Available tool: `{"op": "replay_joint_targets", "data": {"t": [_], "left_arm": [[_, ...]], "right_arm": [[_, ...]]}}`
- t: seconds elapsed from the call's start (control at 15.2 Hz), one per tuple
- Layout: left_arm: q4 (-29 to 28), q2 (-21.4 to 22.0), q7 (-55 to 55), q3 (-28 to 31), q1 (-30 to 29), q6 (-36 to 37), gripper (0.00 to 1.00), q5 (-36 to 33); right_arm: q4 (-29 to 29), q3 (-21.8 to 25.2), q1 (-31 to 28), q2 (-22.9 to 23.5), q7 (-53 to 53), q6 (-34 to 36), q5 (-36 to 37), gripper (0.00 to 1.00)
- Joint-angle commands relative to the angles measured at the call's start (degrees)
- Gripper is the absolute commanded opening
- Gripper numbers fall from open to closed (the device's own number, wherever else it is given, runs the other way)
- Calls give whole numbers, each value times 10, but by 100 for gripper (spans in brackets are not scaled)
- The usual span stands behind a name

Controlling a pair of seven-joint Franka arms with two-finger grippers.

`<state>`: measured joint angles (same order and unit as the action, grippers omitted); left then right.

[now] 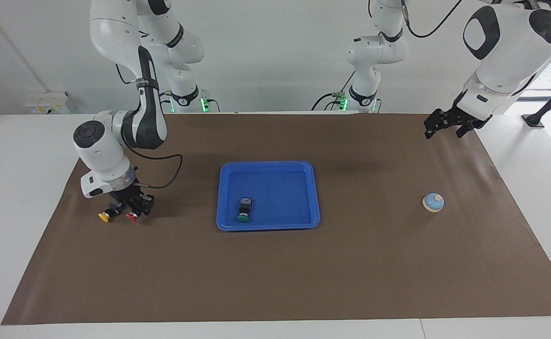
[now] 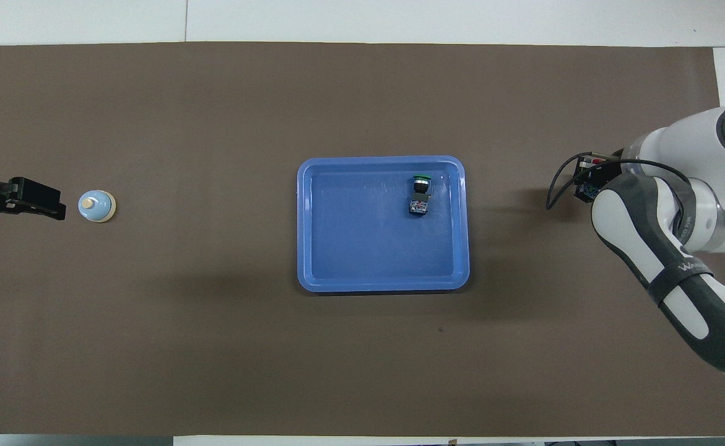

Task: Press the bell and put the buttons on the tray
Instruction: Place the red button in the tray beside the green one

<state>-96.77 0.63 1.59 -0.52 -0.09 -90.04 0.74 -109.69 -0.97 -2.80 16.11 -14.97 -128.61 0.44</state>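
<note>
On brown paper [image 1: 275, 273], white wall [image 1: 266, 56] above.

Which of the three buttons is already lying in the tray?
The green-capped button. It lies inside the blue tray; the yellow and red ones are outside it.

Yellow button [image 1: 104, 216] hidden overhead beneath right arm [image 2: 678, 210].

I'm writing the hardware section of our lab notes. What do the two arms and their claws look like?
Both arms are glossy white with rounded joints, dark grey caps and black bands. The right arm's forearm has a dark grey strip with white lettering, and a thin black cable loops near its wrist. Green lights glow at both bases. The right claw and left claw are small, black and angular.
</note>
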Motion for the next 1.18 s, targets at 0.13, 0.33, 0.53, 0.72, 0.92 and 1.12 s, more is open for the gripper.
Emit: {"op": "replay_joint_targets", "data": {"t": [0.13, 0.33, 0.53, 0.72, 0.92, 1.12], "left_arm": [[3, 3, -5, 4, 4, 9, 100, 3], [3, 3, -5, 4, 4, 9, 100, 3], [3, 3, -5, 4, 4, 9, 100, 3], [3, 3, -5, 4, 4, 9, 100, 3], [3, 3, -5, 4, 4, 9, 100, 3], [3, 3, -5, 4, 4, 9, 100, 3]], "right_arm": [[117, -1, 121, 18, -135, 109, -10, 0], [145, -1, 192, 24, -213, 131, -15, 0], [145, -1, 260, 36, -271, 119, -18, 0], [143, -2, 304, 59, -299, 87, -17, 0], [137, -2, 329, 84, -318, 38, -17, 0], [107, -2, 335, 94, -320, -15, -17, 0]]}}
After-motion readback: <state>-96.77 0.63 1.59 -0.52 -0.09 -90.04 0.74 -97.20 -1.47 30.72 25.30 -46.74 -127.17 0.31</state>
